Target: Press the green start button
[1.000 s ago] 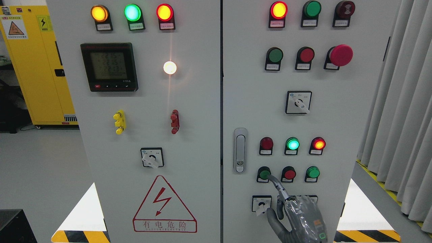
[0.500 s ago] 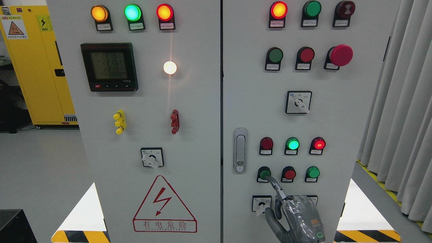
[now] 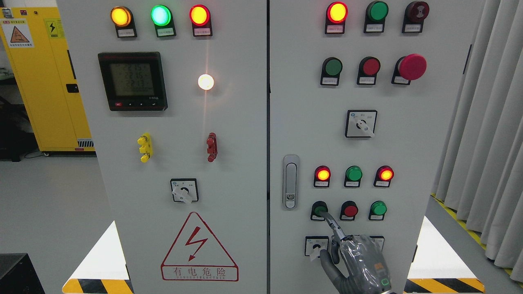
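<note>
1. The green start button is in the lower right part of the frame, on the right door of the grey control cabinet. It is the left one in a row of 3 push buttons.
2. The right hand comes up from the bottom edge, right of the middle. Its index finger is stretched out and the tip touches the green start button. The other fingers are curled, and the hand holds nothing.
3. Just to the right of the pressed button are a red push button and another green push button.
4. Above this row are 3 indicator lamps: the left red lamp is lit, the middle green lamp is dark, the right red lamp is lit.
5. Below the start button is a rotary selector switch, just beside the thumb of the hand.
6. To the left of the lamps is the silver door handle.
7. In the upper right is a big red mushroom button.
8. On the left door are a digital meter and a red lightning warning sign.
9. A yellow cabinet stands at the left edge.
</note>
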Robot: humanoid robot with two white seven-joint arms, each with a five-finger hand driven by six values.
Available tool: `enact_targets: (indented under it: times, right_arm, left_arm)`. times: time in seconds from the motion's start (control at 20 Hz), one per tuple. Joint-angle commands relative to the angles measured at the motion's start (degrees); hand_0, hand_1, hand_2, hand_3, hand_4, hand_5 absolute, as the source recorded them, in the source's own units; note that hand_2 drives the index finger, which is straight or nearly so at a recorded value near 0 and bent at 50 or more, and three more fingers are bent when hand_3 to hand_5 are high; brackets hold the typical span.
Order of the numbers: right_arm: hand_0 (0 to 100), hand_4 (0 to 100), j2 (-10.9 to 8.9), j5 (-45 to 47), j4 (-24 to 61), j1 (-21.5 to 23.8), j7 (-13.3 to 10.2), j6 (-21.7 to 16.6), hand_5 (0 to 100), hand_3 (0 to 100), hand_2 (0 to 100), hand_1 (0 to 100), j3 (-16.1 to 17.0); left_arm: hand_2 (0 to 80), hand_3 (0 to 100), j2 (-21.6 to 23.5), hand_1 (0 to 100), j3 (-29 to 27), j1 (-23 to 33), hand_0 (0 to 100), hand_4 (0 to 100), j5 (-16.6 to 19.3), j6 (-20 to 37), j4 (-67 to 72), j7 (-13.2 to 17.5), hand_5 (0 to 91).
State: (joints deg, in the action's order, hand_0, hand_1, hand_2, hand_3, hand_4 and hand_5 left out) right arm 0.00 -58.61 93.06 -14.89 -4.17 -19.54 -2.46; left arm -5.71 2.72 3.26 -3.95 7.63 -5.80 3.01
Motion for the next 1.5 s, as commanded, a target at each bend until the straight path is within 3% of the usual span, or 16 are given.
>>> enact_targets:
  times: [0.0,0.35,0.55,0.7,0.9,1.05,1.1,1.15,1.2,1.25,1.3,1.4,1.45]
  right_arm:
    - [71,100,1.05,0.16,-1.83,-0.49,0.21,0.11,100,93,0,99,-0.17]
    - [71,100,1.05,0.60,0.27,0.03,-1.10,-0.59,100,93,0,98,0.00]
    - [73,100,0.97,0.77,1.25,0.65,-3.82,-2.25,100,93,0,98,0.00]
    - [82,100,0.97,2.26,0.81,0.74,-6.37,-5.77,100,90,0,100,-0.08]
    - [81,97,0.88,12.61,0.81,2.84,-5.59,-10.60,100,88,0,96,-2.89]
    - [80,94,0.88,18.43,1.33,5.13,-5.33,-10.70,100,89,3,95,-4.56]
    - [75,88,0.88,20.01,1.33,5.83,-4.98,-10.61,91,85,5,90,-4.65]
    - [73,87,0.88,22.20,1.33,6.71,-4.54,-10.43,90,83,5,90,-4.66]
    - [69,80,0.88,25.00,1.33,7.41,-4.01,-10.35,84,75,5,87,-4.66]
    - [65,66,0.88,28.43,1.51,8.03,-3.22,-10.17,73,60,5,83,-4.66]
    - [63,64,0.88,32.90,2.21,8.90,-2.00,-9.82,71,58,4,82,-4.66]
    - [61,39,0.88,42.82,5.10,11.10,0.73,-6.85,41,35,2,76,-5.27]
    - [60,37,0.88,48.44,7.72,12.33,2.39,-4.13,37,33,0,74,-6.31]
  left_arm:
    - [0.0,0,0.00,56,0.00,-0.01,12,0,0.00,0.02,0.00,-0.02,0.0]
    - [0.0,0,0.00,56,0.00,-0.01,12,0,0.00,0.02,0.00,-0.02,0.0]
    - [0.0,0,0.00,56,0.00,-0.01,12,0,0.00,0.02,0.00,-0.02,0.0]
    - [0.0,0,0.00,56,0.00,-0.01,12,0,0.00,0.02,0.00,-0.02,0.0]
    - [0.0,0,0.00,56,0.00,-0.01,12,0,0.00,0.02,0.00,-0.02,0.0]
    - [0.0,0,0.00,56,0.00,-0.01,12,0,0.00,0.02,0.00,-0.02,0.0]
    - [0.0,0,0.00,56,0.00,-0.01,12,0,0.00,0.02,0.00,-0.02,0.0]
    - [0.0,0,0.00,56,0.00,-0.01,12,0,0.00,0.02,0.00,-0.02,0.0]
    - [0.0,0,0.00,56,0.00,-0.01,12,0,0.00,0.02,0.00,-0.02,0.0]
    - [0.0,0,0.00,56,0.00,-0.01,12,0,0.00,0.02,0.00,-0.02,0.0]
    - [0.0,0,0.00,56,0.00,-0.01,12,0,0.00,0.02,0.00,-0.02,0.0]
    - [0.0,0,0.00,56,0.00,-0.01,12,0,0.00,0.02,0.00,-0.02,0.0]
    - [0.0,0,0.00,56,0.00,-0.01,12,0,0.00,0.02,0.00,-0.02,0.0]
